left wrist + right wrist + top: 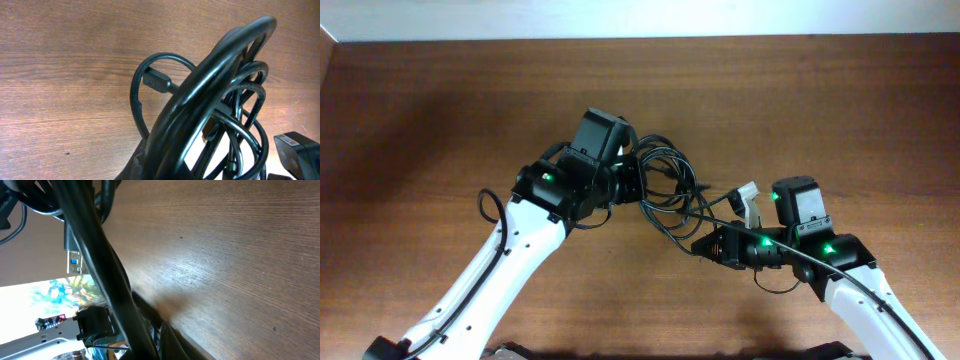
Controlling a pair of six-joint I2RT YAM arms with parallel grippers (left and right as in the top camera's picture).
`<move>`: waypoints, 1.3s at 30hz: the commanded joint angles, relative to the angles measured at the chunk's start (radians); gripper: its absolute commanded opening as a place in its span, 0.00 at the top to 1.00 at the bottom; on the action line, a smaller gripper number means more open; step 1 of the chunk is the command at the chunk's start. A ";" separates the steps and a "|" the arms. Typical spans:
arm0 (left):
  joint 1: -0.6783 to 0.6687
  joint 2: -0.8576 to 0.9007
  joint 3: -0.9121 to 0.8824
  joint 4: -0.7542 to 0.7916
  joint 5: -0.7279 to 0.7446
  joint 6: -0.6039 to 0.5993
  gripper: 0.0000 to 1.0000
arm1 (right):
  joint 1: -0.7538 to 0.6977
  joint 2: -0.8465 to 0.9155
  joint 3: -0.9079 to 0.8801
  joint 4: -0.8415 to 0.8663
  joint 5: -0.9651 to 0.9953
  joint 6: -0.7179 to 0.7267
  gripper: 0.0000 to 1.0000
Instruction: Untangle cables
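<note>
A: Where are the cables (665, 185) found?

B: They are seen as a loose bundle of black loops near the middle of the table (440, 110), between the two arms. One side of the bundle is held at the left gripper (632, 183), and a single strand (672, 222) is drawn out of it toward the right gripper (703, 245).

A: How are the left fingers set?

B: They are closed narrowly on the bundle. In the left wrist view the loops are seen rising close before the camera, lifted off the wood there, and a black plug (157, 82) is seen inside a loop behind them. The fingertips themselves are hidden by the cables.

A: And the right fingers?

B: They are pressed together, and the strand is pinched between them. In the right wrist view it is seen running slantwise across the frame, close to the lens. A metal plug (74, 262) with a blue insert is seen beside it.

A: Is anything else noted?

B: A pale piece is seen just above the right gripper in the overhead view. What it belongs to cannot be told.
</note>
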 commanded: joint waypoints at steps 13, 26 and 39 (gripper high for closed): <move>0.031 -0.023 0.023 -0.131 -0.256 0.044 1.00 | 0.007 0.009 -0.024 -0.075 0.224 -0.014 0.60; 0.031 -0.023 0.023 -0.122 0.196 0.210 1.00 | 0.008 0.011 -0.024 0.108 0.343 0.091 0.57; 0.031 -0.023 0.023 -0.005 0.103 0.091 1.00 | 0.046 0.042 -0.024 -0.038 0.444 0.091 0.78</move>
